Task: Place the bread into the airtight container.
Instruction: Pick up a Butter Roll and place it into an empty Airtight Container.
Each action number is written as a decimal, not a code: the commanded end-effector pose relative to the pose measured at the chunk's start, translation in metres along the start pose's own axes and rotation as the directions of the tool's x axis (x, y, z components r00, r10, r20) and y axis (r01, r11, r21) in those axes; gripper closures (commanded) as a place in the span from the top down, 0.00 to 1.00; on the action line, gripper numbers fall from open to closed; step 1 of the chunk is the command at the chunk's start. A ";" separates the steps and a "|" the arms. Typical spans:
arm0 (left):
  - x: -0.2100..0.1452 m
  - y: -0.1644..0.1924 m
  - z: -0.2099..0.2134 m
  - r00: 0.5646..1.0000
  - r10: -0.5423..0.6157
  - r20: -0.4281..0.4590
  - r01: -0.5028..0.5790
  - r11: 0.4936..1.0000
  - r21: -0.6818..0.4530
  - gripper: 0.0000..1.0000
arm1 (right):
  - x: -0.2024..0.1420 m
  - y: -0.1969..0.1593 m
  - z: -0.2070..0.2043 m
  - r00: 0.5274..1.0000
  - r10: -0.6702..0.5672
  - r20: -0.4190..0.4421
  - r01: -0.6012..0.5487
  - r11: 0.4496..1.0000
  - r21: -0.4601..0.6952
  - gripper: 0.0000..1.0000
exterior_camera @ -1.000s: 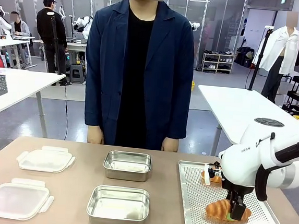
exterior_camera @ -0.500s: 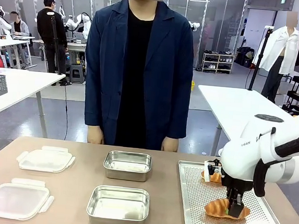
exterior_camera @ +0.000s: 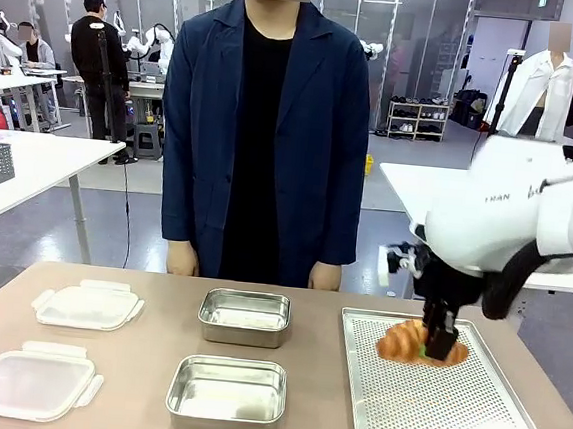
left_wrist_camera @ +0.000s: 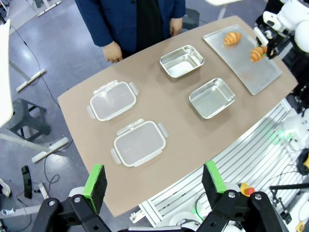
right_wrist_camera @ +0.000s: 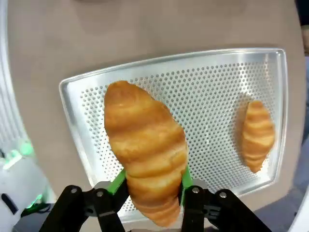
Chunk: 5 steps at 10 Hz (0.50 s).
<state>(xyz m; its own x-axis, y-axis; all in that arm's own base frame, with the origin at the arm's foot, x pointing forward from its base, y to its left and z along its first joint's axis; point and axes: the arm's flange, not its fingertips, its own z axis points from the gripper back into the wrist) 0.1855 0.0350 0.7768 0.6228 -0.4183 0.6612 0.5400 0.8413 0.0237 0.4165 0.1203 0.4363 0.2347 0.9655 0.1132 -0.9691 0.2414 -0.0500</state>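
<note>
Where the front view looks across the bench [exterior_camera: 154,356], the right claw [exterior_camera: 440,345] is clenched on a croissant [exterior_camera: 401,343], held above the far end of a perforated tray [exterior_camera: 449,420]. Left of the tray stand two steel containers, the far container [exterior_camera: 244,316] and the near container [exterior_camera: 226,395], both bare metal inside. Two clear lids [exterior_camera: 88,305] lie farther left, and a person [exterior_camera: 264,132] stands behind the bench. From the left wrist, the left claw [left_wrist_camera: 153,180] gapes wide, high above the bench, gripping nothing, and a second croissant [left_wrist_camera: 232,37] lies on the tray. The right wrist view has green pads [right_wrist_camera: 117,181] pinching the croissant's sides, with the second croissant resting on the tray below.
</note>
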 end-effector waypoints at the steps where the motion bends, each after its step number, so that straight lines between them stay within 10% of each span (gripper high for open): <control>1: 0.002 -0.001 0.000 1.000 -0.016 0.002 0.017 1.000 -0.009 1.00 | 0.043 0.012 0.017 0.999 -0.043 -0.027 0.043 0.999 -0.016 0.43; 5: 0.002 -0.001 0.000 1.000 -0.016 0.002 0.017 1.000 -0.009 1.00 | 0.144 0.038 0.013 0.998 -0.049 -0.030 0.049 0.998 0.024 0.43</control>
<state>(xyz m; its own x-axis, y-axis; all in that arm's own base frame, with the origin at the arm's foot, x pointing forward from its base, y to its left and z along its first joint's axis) 0.1854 0.0347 0.7769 0.6227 -0.4187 0.6610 0.5398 0.8414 0.0245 0.4008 0.2503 0.4676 0.2590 0.9599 0.1073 -0.9633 0.2648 -0.0433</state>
